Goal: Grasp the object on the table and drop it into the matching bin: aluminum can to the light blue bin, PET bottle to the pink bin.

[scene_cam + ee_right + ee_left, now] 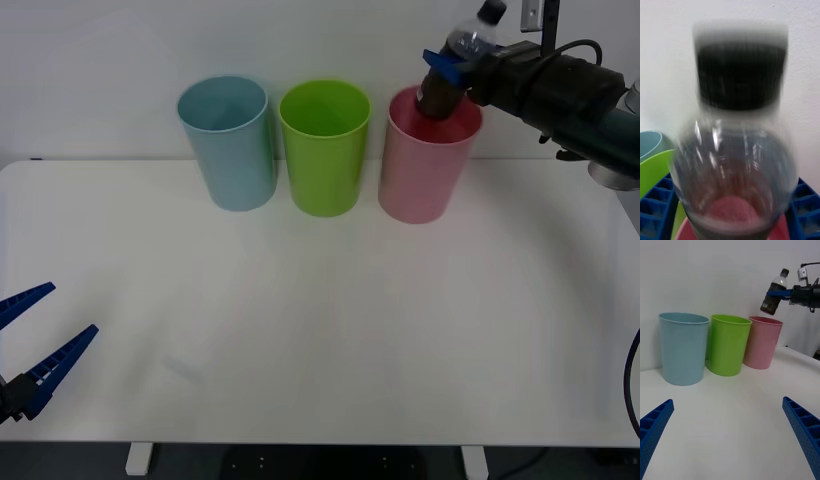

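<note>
Right up close in the right wrist view, the PET bottle point(733, 150) has its black cap point(740, 73) at the near end and its clear shoulders farther off. Blue ribbed fingers point(805, 210) are on both sides of it, and the right gripper point(447, 68) is opening to let go of the bottle. The front view shows the bottle point(455, 70) held up in the air, tipped a little, with its dark bottom end over the round rim of the pink bin point(425, 160). From the left wrist view, the bottle point(774, 294) hangs just above the pink bin point(762, 343) and does not touch it.

Next to the pink bin stands a lime green bin point(324, 145), and next to that stands the light blue bin point(229, 140). All three stand upright in a row at the back of the white table point(320, 340).

Far away from them, the left gripper point(30, 340) waits up in the air near the front left corner of the table. Its two blue fingers point(803, 431) are spread wide apart and hold nothing.
</note>
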Tool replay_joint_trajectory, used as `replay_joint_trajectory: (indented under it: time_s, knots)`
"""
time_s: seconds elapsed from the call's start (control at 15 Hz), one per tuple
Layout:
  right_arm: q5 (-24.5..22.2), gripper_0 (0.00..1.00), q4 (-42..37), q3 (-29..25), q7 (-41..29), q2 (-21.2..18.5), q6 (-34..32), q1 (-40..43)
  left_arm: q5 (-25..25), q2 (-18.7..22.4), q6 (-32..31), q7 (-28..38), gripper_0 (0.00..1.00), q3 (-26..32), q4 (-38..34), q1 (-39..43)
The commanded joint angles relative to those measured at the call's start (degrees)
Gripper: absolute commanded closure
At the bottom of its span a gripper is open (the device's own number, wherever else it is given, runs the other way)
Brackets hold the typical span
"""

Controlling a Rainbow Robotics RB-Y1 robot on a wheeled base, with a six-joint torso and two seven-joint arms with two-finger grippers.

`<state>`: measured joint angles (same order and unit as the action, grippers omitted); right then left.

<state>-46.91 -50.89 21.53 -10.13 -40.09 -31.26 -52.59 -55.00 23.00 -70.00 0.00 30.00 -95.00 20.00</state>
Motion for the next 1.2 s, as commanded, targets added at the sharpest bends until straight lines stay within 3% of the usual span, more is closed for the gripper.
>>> replay_joint_trajectory:
  time_s: [0.07,0.53,0.73,1.2]
  knots:
    - [0.0,0.0,0.0,0.0,0.1,-0.2,-0.1,0.0,0.0,0.0,0.0,0.0,0.0,0.0,0.0,0.0]
    - [2.4,0.0,-1.5,0.0,0.8,-1.6,-1.0,2.3,0.0,0.0,0.0,0.0,0.0,0.0,0.0,0.0]
    - [3.7,0.0,-7.7,-1.1,0.9,-4.2,-1.0,7.2,0.0,0.0,0.0,0.0,0.0,0.0,0.0,0.0]
    - [3.9,0.0,-25.5,-9.4,1.3,-9.0,-1.2,24.5,0.0,0.0,0.0,0.0,0.0,0.0,0.0,0.0]
